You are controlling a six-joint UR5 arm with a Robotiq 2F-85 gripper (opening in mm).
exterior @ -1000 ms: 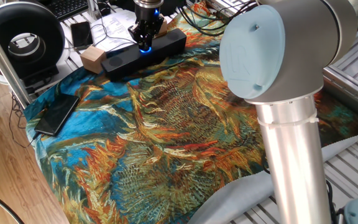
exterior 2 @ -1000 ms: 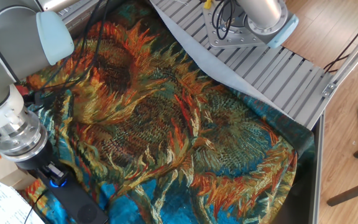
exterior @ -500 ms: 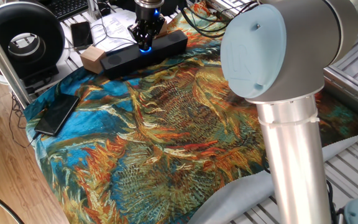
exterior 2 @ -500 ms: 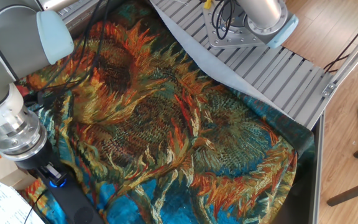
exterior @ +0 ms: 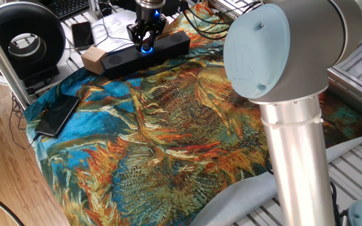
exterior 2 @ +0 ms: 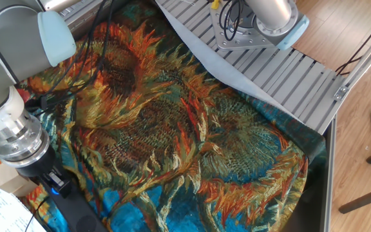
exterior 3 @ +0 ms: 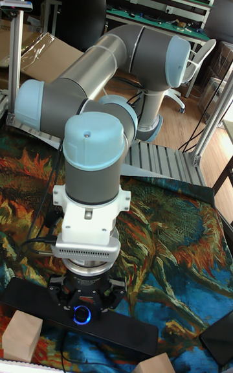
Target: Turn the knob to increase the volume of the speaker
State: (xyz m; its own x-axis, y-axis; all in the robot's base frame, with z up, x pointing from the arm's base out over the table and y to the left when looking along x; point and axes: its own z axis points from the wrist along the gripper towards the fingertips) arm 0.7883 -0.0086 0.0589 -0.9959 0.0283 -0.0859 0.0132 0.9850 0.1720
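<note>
Up at twelve o'clock on the table, the claw [exterior: 146,41] was open around the knob [exterior 3: 82,314] on the speaker [exterior: 146,53]. The knob was let go; how much turning was left, I couldn't tell.

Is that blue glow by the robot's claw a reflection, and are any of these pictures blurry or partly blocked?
Tall fixed view: the glow is a lit ring around the knob, not glare, and sharp. One fixed view: the arm looms large and soft, hiding part of the cloth. Other fixed view: the speaker sits dark at the corner.
</note>
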